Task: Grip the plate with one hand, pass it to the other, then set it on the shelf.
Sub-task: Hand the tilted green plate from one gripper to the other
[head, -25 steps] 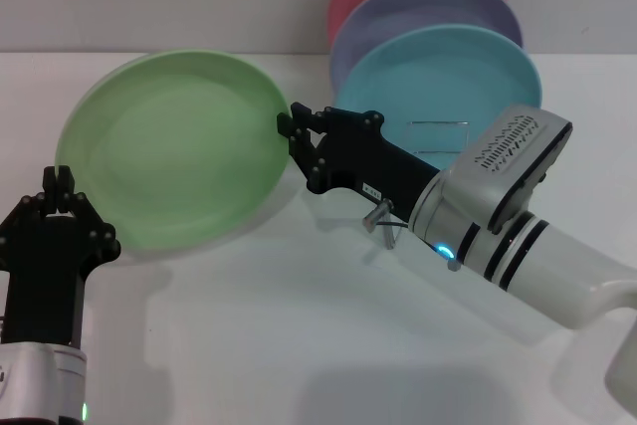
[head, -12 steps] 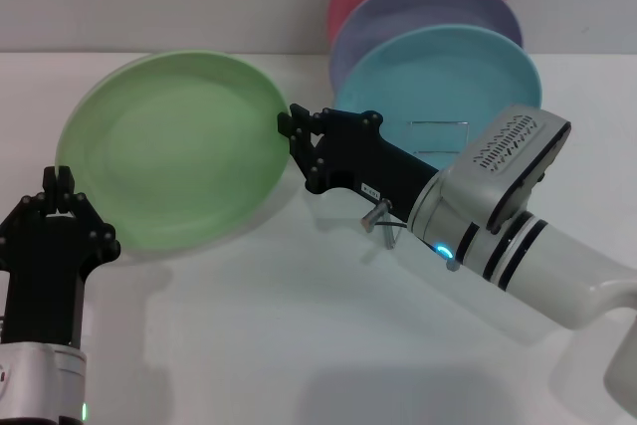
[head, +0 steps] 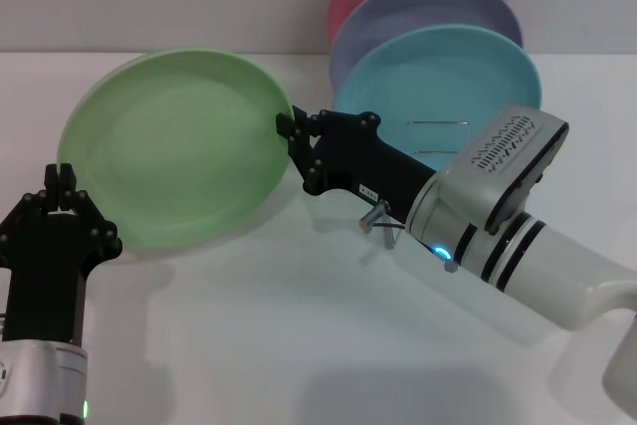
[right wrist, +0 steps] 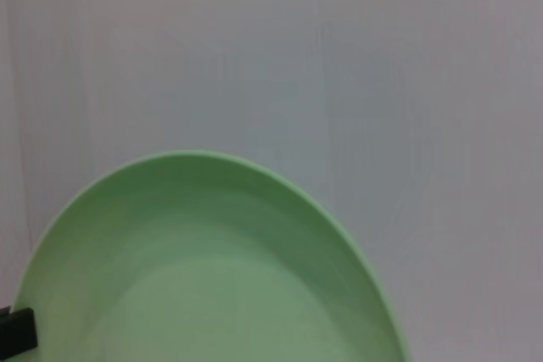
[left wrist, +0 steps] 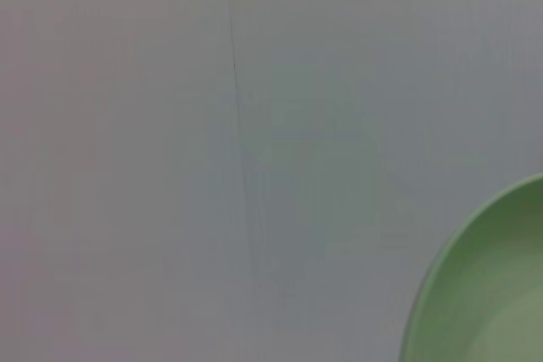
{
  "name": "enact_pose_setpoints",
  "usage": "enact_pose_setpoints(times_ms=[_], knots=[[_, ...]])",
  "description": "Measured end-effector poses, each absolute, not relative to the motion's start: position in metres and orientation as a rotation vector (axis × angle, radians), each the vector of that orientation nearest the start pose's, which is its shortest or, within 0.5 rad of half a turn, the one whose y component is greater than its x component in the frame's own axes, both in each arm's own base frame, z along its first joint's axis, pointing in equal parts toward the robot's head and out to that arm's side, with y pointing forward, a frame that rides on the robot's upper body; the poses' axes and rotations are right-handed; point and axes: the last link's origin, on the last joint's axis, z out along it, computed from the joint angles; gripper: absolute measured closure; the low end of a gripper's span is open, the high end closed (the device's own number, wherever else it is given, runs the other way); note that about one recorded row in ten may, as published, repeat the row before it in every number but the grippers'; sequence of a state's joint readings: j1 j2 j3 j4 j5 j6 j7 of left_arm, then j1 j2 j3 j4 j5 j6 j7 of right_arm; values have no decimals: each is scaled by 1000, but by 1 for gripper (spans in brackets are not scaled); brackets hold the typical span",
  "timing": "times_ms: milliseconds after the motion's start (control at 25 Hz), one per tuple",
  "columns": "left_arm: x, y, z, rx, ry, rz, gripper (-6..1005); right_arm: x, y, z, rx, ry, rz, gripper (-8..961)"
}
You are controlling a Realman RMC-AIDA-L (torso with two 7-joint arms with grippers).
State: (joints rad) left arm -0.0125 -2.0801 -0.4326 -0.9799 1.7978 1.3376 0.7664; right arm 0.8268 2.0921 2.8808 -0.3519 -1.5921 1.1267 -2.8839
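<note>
Green plate [head: 177, 146] held tilted above the table, clamped at its rim by the right gripper [head: 291, 129] and the left gripper [head: 62, 196]; wire rack [head: 438, 136] lies beyond the right gripper, nearer that arm

Black end effectors; right arm [head: 518, 246] white-silver, black stripes, vent grille, blue light.

Plate [head: 174, 146] between left gripper [head: 62, 208] and right gripper [head: 296, 131]; shelf [head: 438, 136] right, behind arm.
</note>
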Motion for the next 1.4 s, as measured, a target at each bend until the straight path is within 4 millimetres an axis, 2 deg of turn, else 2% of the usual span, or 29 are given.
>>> enact_pose_setpoints(times_ms=[1400], knots=[[-246, 219, -64, -1403, -495, -572, 967, 184, 349, -122, -2249, 437, 929, 930]])
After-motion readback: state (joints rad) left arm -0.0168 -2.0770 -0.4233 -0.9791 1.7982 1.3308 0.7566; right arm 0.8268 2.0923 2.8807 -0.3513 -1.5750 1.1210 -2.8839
